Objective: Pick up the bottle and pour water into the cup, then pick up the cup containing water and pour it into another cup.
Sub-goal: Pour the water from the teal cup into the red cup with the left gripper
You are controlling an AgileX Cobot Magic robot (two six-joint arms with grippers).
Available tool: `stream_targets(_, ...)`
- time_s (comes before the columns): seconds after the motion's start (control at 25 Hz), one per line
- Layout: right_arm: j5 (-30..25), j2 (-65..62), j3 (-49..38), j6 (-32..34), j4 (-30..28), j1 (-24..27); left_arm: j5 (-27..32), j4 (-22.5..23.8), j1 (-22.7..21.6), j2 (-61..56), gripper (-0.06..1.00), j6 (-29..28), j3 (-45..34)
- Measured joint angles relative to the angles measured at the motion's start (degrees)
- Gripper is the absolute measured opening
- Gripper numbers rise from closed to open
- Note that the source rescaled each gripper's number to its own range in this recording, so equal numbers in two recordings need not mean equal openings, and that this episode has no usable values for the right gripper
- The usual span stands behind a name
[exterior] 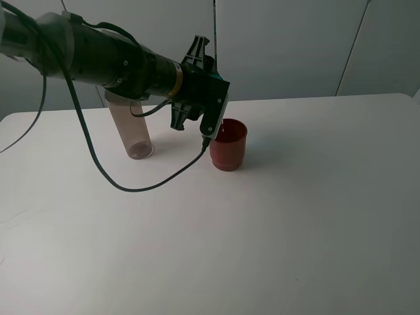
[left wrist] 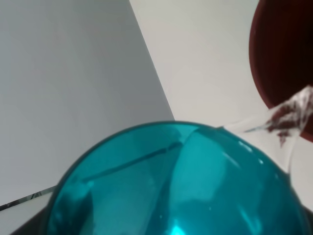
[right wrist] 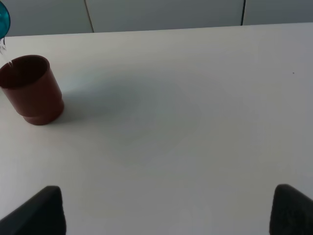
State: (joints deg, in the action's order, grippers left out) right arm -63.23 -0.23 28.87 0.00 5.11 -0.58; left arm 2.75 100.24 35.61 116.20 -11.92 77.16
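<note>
The bottle (exterior: pixel 134 131) stands near the table's (exterior: pixel 275 230) far left edge, upright. The left gripper (exterior: pixel 211 125) grips the teal cup (left wrist: pixel 186 186), tipped mouth-down over the upright red cup (exterior: pixel 228 144). The right gripper's fingertips (right wrist: pixel 44 210) are spread, empty.

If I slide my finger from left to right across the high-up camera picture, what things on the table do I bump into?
The bottle standing on the table → the left gripper reaching in from the left → the red cup → then just bare white table.
</note>
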Motion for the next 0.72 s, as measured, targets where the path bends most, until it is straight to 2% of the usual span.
stream_targets(0.72, 0.0, 0.0, 0.0, 0.0, 0.0, 0.0, 0.86, 0.0, 1.29, 0.0, 0.06, 5.07, 0.0)
